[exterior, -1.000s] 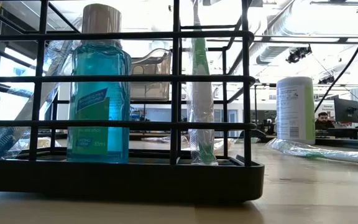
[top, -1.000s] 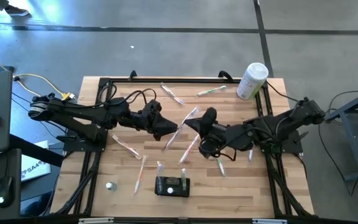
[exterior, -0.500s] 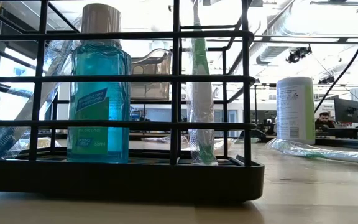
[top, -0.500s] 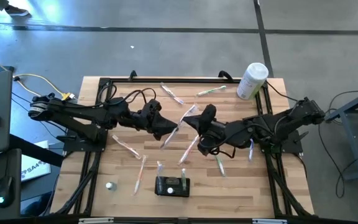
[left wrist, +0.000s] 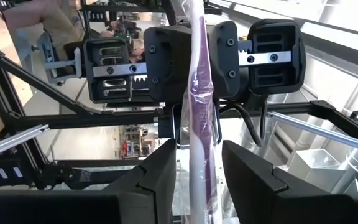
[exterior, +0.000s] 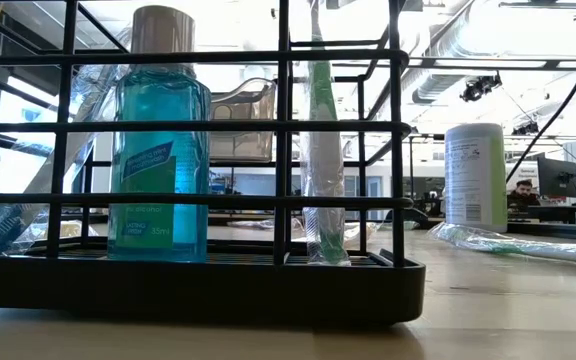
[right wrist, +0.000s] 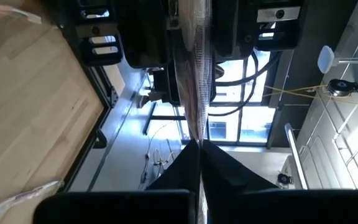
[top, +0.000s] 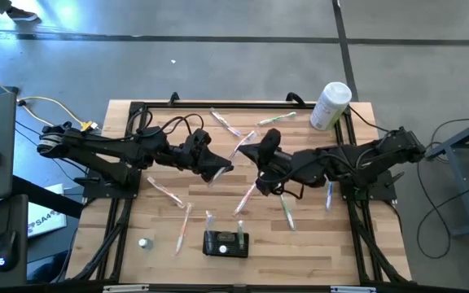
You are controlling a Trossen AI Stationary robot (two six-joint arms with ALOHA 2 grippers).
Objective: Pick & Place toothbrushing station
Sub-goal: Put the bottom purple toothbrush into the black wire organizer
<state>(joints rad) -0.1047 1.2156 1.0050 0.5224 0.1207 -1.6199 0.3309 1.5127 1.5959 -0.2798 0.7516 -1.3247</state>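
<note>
Station: the toothbrushing station [top: 225,243] is set at the near edge of the table [top: 316,244], near the middle; in the low view a blue mouthwash bottle [exterior: 158,150] and one wrapped brush [exterior: 323,160] are seen standing upright inside its wire frame, so it seems to be partly filled already.
Held item: a wrapped toothbrush [top: 236,149] is kept in the air over the table's middle, between the two grippers; it is probably being handed from one arm to the other, so that it can be turned upright for the station.
Left gripper: the left gripper [top: 218,169] is seen with its fingers [left wrist: 166,168] apart on both sides of the wrapper; whether they press it cannot be told.
Right gripper: the right gripper [top: 255,153] is closed tight on the wrapped toothbrush.
Loose items: other wrapped brushes [top: 181,228] are scattered around; a white container [top: 330,104] stands at the far right corner.
Change: compared with one second ago, the right gripper has been moved farther away, and the brush has been moved with it; the left arm and the station are unchanged.
</note>
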